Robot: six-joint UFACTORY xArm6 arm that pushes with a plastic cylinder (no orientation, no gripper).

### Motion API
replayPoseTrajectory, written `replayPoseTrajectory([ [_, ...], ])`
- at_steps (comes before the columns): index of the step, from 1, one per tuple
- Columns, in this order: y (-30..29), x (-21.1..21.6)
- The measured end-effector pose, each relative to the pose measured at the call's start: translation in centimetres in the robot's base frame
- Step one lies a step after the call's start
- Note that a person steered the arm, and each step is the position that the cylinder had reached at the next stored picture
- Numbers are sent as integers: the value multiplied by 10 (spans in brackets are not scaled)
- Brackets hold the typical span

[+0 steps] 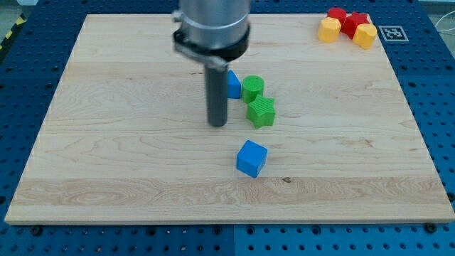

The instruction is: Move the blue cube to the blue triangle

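The blue cube [252, 158] sits on the wooden board [106, 142], a little below the view's middle. The blue triangle [233, 84] lies above it, partly hidden behind my rod, touching the green cylinder [252, 87] on its right. My tip [217, 124] is moving low over the board, up and to the left of the blue cube and just below-left of the blue triangle, apart from both.
A green star-shaped block [261, 112] lies just below the green cylinder, right of my tip. At the view's top right corner are two red blocks [346, 19] and two yellow blocks [330, 30], and a printed marker tag [392, 32].
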State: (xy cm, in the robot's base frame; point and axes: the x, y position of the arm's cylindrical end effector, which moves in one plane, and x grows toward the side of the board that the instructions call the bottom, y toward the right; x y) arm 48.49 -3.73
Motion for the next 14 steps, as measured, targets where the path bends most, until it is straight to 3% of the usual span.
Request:
replayPoseTrajectory([
  [1, -26, 49],
  [3, 10, 134],
  [5, 110, 128],
  [6, 126, 113],
  [9, 49, 30],
  [10, 49, 25],
  [12, 68, 84],
  [14, 2, 71],
])
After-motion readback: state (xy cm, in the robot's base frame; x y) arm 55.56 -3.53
